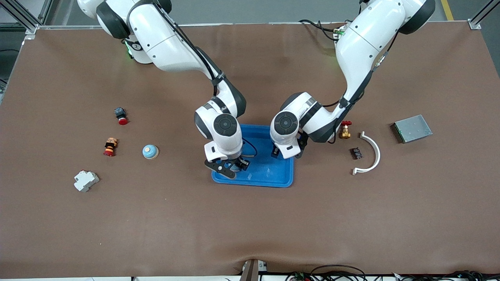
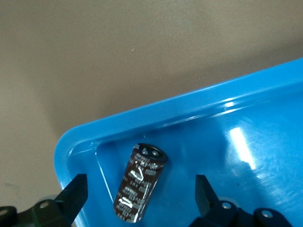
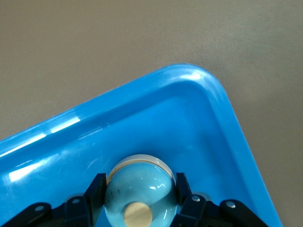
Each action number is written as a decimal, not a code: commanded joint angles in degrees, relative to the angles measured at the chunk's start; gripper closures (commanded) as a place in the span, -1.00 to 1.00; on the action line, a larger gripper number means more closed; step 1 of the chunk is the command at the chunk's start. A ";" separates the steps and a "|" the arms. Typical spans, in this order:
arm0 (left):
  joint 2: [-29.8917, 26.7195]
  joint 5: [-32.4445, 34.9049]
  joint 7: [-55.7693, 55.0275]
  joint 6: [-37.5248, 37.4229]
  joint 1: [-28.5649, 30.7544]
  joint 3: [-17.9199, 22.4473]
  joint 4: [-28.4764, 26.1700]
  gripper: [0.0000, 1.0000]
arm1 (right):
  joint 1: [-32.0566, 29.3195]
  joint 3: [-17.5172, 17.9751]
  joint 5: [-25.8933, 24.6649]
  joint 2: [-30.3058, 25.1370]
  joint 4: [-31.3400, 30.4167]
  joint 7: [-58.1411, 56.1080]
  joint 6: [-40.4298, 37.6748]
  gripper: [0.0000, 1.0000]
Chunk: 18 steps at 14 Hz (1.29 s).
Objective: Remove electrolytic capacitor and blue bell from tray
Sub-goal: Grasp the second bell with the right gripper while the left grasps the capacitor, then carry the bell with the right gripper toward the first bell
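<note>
A light blue bell (image 3: 139, 189) with a brass button sits low in a corner of the blue tray (image 3: 180, 71), and my right gripper (image 3: 139, 184) is shut on its sides. In the front view that right gripper (image 1: 230, 167) is at the tray (image 1: 269, 171) corner toward the right arm's end. A dark cylindrical capacitor (image 2: 139, 182) lies on its side in another corner of the tray (image 2: 189, 101). My left gripper (image 2: 139, 189) hangs open over it, fingers apart on either side without touching. The left gripper (image 1: 287, 152) is over the tray's other end.
A second blue bell (image 1: 150, 152), two red button parts (image 1: 121, 116) (image 1: 110, 147) and a white breaker (image 1: 86, 180) lie toward the right arm's end. A brass valve (image 1: 345, 130), small black part (image 1: 356, 153), white curved piece (image 1: 375, 147) and grey box (image 1: 412, 128) lie toward the left arm's end.
</note>
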 commanded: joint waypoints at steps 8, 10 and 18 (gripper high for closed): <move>2.90 5.16 -1.38 3.68 -0.56 0.52 0.35 -1.00 | -4.81 0.00 1.32 -4.80 4.52 -11.30 -11.42 1.00; 2.64 5.16 -1.38 3.68 -0.56 0.43 0.44 -1.00 | -8.22 0.00 1.32 -6.73 3.21 -18.15 -14.16 1.00; 2.38 5.25 -1.20 3.68 -0.56 0.34 0.62 -0.08 | -19.92 0.09 1.40 -15.53 -21.66 -42.59 7.97 1.00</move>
